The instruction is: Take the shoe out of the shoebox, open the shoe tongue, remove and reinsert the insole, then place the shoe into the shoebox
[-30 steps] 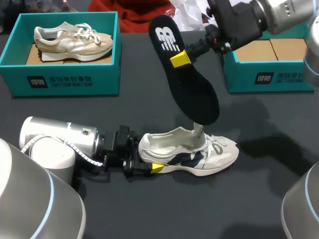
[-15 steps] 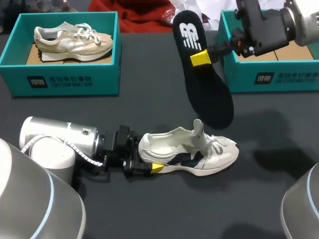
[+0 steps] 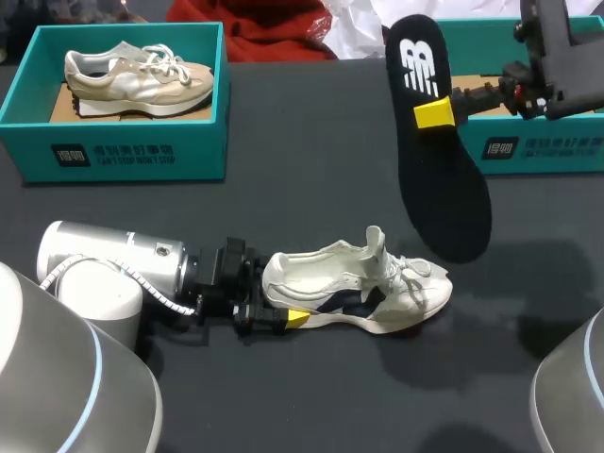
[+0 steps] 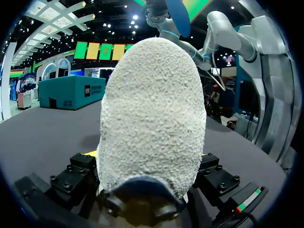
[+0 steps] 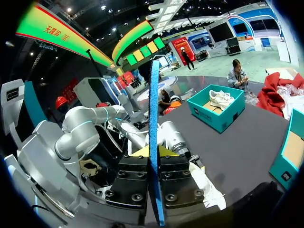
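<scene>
Over the last second the right arm has carried the insole (image 3: 444, 189) toward three o'clock. Its lower end has moved away from above the tongue and now hangs clear, off past the toe. The shoe (image 3: 396, 293) and the left gripper (image 3: 283, 318) have not moved.

From the head view, the right gripper (image 3: 434, 113) pinches the black insole near its heel end at about one o'clock on the table (image 3: 283, 208), in front of the teal box (image 3: 538, 146) there. The white shoe lies on its sole near the middle, toe toward three o'clock, tongue standing up. The left gripper clamps its heel from nine o'clock. A second box (image 3: 123, 151) at ten o'clock holds a beige shoe (image 3: 137, 75).

In the left wrist view, the shoe's heel (image 4: 152, 118) sits squeezed between the fingers of the left gripper (image 4: 148, 156).

In the right wrist view, the insole (image 5: 153, 118) stands edge-on, closed between the fingers of the right gripper (image 5: 154, 175). The shoe (image 5: 206, 187) lies beyond it.
</scene>
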